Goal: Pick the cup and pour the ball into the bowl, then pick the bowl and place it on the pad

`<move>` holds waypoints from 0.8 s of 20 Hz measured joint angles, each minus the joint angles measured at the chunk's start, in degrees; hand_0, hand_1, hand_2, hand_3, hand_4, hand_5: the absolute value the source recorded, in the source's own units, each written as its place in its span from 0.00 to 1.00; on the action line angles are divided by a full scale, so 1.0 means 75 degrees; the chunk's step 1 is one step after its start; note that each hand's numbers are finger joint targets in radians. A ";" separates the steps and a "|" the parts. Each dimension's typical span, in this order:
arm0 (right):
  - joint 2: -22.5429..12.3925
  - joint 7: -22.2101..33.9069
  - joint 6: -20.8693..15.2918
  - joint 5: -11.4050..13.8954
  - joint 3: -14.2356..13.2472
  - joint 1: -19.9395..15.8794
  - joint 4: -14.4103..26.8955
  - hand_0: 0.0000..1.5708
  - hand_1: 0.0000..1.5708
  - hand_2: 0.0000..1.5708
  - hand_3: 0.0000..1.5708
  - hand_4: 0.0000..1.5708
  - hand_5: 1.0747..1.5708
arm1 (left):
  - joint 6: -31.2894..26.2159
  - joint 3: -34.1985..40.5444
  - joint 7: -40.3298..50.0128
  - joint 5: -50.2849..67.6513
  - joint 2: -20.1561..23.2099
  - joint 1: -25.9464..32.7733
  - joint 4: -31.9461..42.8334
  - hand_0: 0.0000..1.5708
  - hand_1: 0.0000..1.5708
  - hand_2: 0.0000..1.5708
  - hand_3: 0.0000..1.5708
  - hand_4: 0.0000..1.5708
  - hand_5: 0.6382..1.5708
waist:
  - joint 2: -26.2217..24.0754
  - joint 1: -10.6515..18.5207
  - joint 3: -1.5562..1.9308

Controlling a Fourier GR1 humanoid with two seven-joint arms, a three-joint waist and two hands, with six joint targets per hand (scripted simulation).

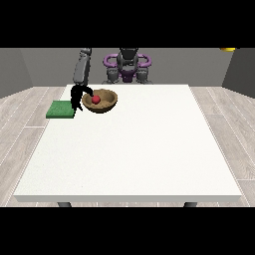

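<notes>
A brown wooden bowl [102,101] stands on the white table [134,149] near its far left corner, with a red ball [95,99] lying inside it. The hand at the view's left [78,95] is black and hangs at the bowl's left rim, with a finger reaching over the rim towards the ball. A flat green pad [61,109] lies at the table's left edge, just left of that hand. The cup shows only in part, at the top right edge. The other hand is out of sight.
The robot's torso [127,67] stands behind the table's far edge. A grey arm [82,64] comes down to the hand. The yellow cup [228,49] shows at the top right.
</notes>
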 measured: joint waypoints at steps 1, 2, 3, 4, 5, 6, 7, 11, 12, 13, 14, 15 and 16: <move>0.0137 0.0026 -0.0158 0.0046 0.0055 -0.0057 -0.0032 0.00 0.00 0.00 0.00 0.32 0.97 | -0.0027 0.0010 -0.0017 0.0009 0.0025 0.0025 0.0042 0.00 0.00 0.00 0.00 0.65 0.97 | -0.0010 0.0000 0.0009; 0.0145 0.0057 -0.0158 0.0013 0.0038 -0.0049 -0.0023 0.00 0.00 0.00 0.00 0.39 0.99 | -0.0130 0.0075 -0.0049 0.0076 0.0109 0.0083 0.0076 0.00 0.00 0.00 0.00 0.65 0.97 | 0.0007 0.0032 0.0018; 0.0158 0.0151 -0.0300 0.0004 0.0009 -0.0022 -0.0047 0.56 0.56 0.37 0.00 0.39 0.88 | -0.0212 0.0112 -0.0065 0.0143 0.0159 0.0099 0.0070 0.00 0.00 0.00 0.00 0.65 0.96 | 0.0005 0.0085 -0.0005; 0.0173 0.0151 -0.0435 0.0029 0.0000 0.0013 -0.0094 0.94 0.94 1.00 0.29 0.40 0.84 | -0.0248 0.0178 -0.0047 0.0218 0.0247 0.0035 0.0060 0.00 0.00 0.00 0.00 0.65 0.96 | 0.0051 0.0129 -0.0047; 0.0169 0.0209 -0.0552 0.0085 0.0028 0.0049 -0.0140 1.00 1.00 1.00 0.50 0.54 0.83 | -0.0214 0.0166 -0.0035 0.0223 0.0229 0.0014 -0.0001 0.00 0.00 0.00 0.00 0.65 0.96 | 0.0087 0.0170 -0.0085; 0.0151 0.0191 -0.0667 0.0170 0.0070 0.0143 -0.0229 1.00 1.00 1.00 0.98 0.58 0.80 | -0.0254 0.0196 -0.0032 0.0286 0.0271 -0.0032 -0.0051 0.00 0.00 0.00 0.00 0.65 0.96 | 0.0150 0.0250 -0.0133; 0.0154 0.0203 -0.0820 0.0286 0.0145 0.0190 -0.0339 1.00 1.00 1.00 1.00 0.60 0.80 | -0.0243 0.0243 -0.0022 0.0325 0.0329 -0.0108 -0.0054 0.00 0.00 0.00 0.00 0.65 0.96 | 0.0231 0.0267 -0.0170; 0.0103 0.0370 -0.1458 0.0720 0.0373 0.0406 -0.0652 1.00 1.00 1.00 0.90 0.59 0.91 | -0.0315 0.0360 0.0016 0.0491 0.0432 -0.0151 -0.0085 0.00 0.00 0.00 0.00 0.71 0.94 | 0.0337 0.0431 -0.0179; 0.0089 0.0468 -0.1579 0.0796 0.0430 0.0439 -0.0737 1.00 1.00 1.00 0.91 0.60 0.92 | -0.0324 0.0381 0.0032 0.0521 0.0451 -0.0154 -0.0076 0.00 0.00 0.00 0.00 0.72 0.94 | 0.0351 0.0446 -0.0160; 0.0073 0.0597 -0.1681 0.0840 0.0470 0.0486 -0.0842 1.00 1.00 1.00 0.87 0.61 0.93 | -0.0388 0.0429 -0.0006 0.0563 0.0482 -0.0104 -0.0036 0.00 0.00 0.00 0.00 0.73 0.95 | 0.0364 0.0473 -0.0139; 0.0048 0.0762 -0.1788 0.0912 0.0528 0.0506 -0.0894 1.00 1.00 1.00 0.82 0.63 0.94 | -0.0431 0.0447 0.0020 0.0593 0.0509 -0.0067 0.0000 0.00 0.00 0.00 0.00 0.74 0.95 | 0.0334 0.0488 -0.0103; 0.0032 0.0884 -0.1885 0.0967 0.0576 0.0530 -0.0975 1.00 1.00 1.00 0.79 0.64 0.95 | -0.0475 0.0476 -0.0022 0.0614 0.0528 -0.0022 0.0020 0.00 0.00 0.00 0.00 0.74 0.96 | 0.0338 0.0497 -0.0077; 0.0021 0.1102 -0.1977 0.1014 0.0634 0.0507 -0.1033 1.00 1.00 1.00 0.81 0.65 0.95 | -0.0536 0.0520 -0.0007 0.0645 0.0610 -0.0009 0.0110 0.00 0.00 0.00 0.00 0.75 0.95 | 0.0306 0.0467 -0.0028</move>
